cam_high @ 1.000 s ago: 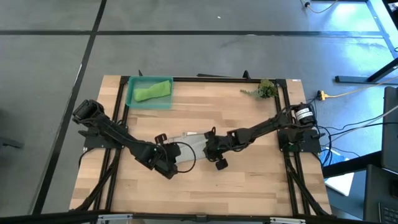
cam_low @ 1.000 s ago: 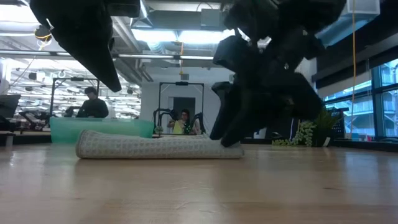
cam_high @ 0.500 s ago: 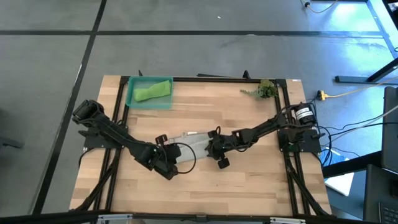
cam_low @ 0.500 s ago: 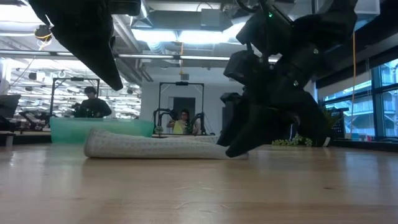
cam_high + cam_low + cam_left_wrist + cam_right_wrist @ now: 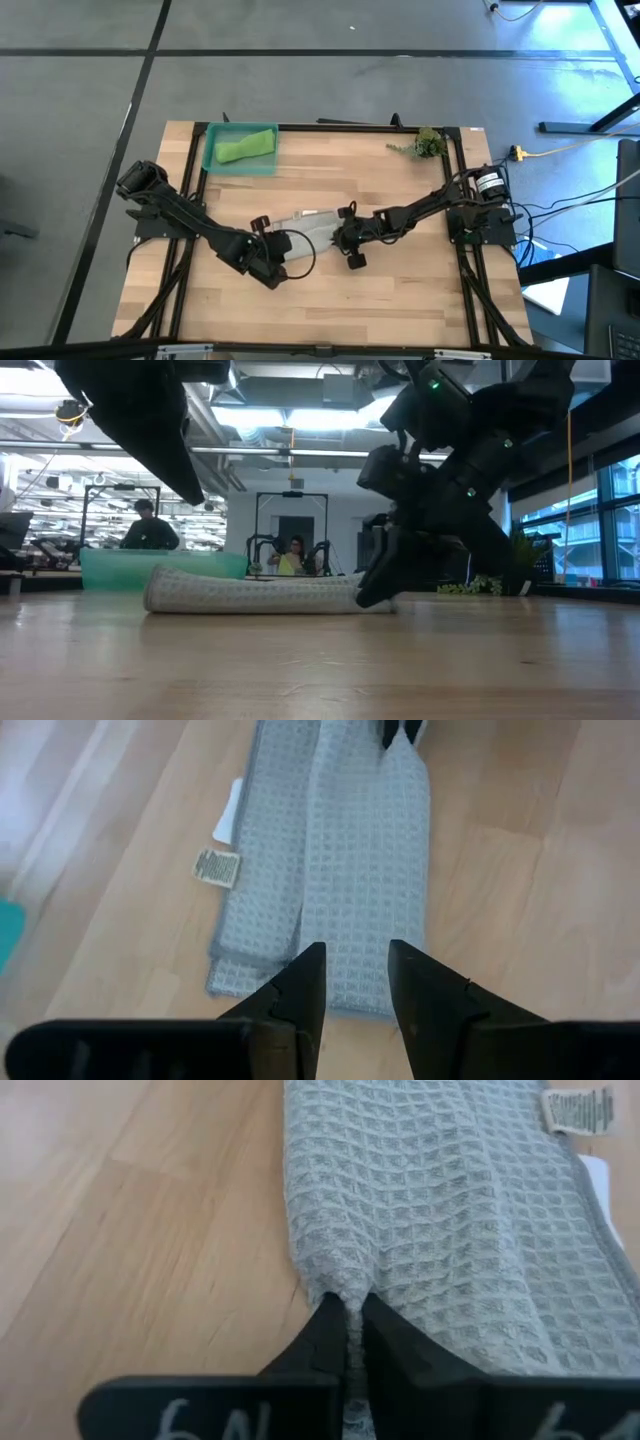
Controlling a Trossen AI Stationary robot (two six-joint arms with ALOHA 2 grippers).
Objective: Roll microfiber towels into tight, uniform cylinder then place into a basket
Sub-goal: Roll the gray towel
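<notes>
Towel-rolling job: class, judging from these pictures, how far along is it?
Done: the green towel lies rolled in the basket. In hand: the right claw is shut on one end of the grey towel, folded into a long strip on the table; the left claw hangs open over the other end. Left: rolling it and placing it in the basket.

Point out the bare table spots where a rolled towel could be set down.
Bare wood lies between the basket and the plant sprig, and along the near table edge. The middle is crowded: grey towel, left gripper, right gripper.
</notes>
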